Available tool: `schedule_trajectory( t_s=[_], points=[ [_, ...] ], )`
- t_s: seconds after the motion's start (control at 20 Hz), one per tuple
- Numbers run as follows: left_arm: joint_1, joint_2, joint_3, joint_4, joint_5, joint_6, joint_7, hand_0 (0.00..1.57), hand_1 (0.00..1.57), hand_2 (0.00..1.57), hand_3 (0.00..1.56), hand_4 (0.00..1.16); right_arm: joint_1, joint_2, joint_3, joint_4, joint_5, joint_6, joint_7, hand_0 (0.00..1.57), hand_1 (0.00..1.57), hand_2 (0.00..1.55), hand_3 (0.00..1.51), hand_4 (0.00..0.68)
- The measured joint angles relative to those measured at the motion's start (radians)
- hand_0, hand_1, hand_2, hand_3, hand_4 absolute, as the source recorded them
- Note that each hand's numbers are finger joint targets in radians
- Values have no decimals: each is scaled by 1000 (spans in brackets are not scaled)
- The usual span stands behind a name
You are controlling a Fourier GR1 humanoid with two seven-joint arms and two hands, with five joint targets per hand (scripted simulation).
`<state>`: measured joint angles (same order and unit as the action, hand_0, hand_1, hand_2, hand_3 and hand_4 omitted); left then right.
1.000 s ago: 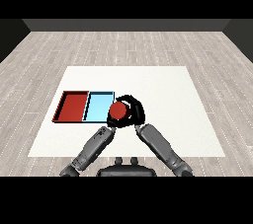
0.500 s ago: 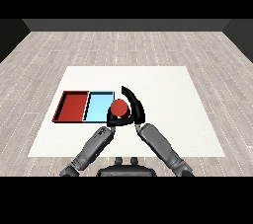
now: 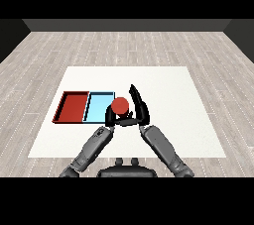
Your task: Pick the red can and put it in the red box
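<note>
The red can [image 3: 119,104] is at the right edge of the light blue tray [image 3: 98,107], raised a little off the table. My right hand [image 3: 140,109] is open beside the can's right side, fingers reaching up past it and the thumb below it. My left hand [image 3: 111,116] rests just below and left of the can, near the blue tray's near right corner, with its fingers round the can, holding it. The red tray [image 3: 73,107] lies left of the blue one with nothing in it.
The two trays lie side by side on the left half of the white table [image 3: 173,100]. A grey wooden floor surrounds the table.
The red can has stayed at about the same spot, by the blue tray's right edge, and my right hand has turned more upright. The left hand has barely moved.
</note>
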<state>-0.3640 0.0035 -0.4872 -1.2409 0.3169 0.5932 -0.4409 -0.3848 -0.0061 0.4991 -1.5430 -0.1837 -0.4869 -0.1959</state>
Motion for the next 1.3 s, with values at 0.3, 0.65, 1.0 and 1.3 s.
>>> schedule_trajectory(
  t_s=[0.3, 0.65, 1.0, 1.3],
  points=[
    [-1, 5, 36, -3, -25, -6, 7, 1571, 1571, 1561, 1465, 1133, 101, -43, -58, -130, -18, 83, 6, 0, 0, 0, 0, 0],
    [-16, 50, 141, -8, -40, -56, 30, 1571, 1571, 1571, 1480, 1133, 236, -108, -137, -301, -62, 149, 29, 0, 0, 0, 0, 0],
    [-2, 207, 249, -93, -52, -72, 134, 1571, 1571, 1571, 1495, 1117, 364, -178, -241, -352, -115, 219, -11, 0, 0, 0, 0, 0],
    [2, 354, 313, -53, -112, -70, 214, 1571, 1571, 1536, 1468, 1122, 460, -205, -302, -343, -154, 266, -50, 0, 0, 0, 0, 0]
  ],
)
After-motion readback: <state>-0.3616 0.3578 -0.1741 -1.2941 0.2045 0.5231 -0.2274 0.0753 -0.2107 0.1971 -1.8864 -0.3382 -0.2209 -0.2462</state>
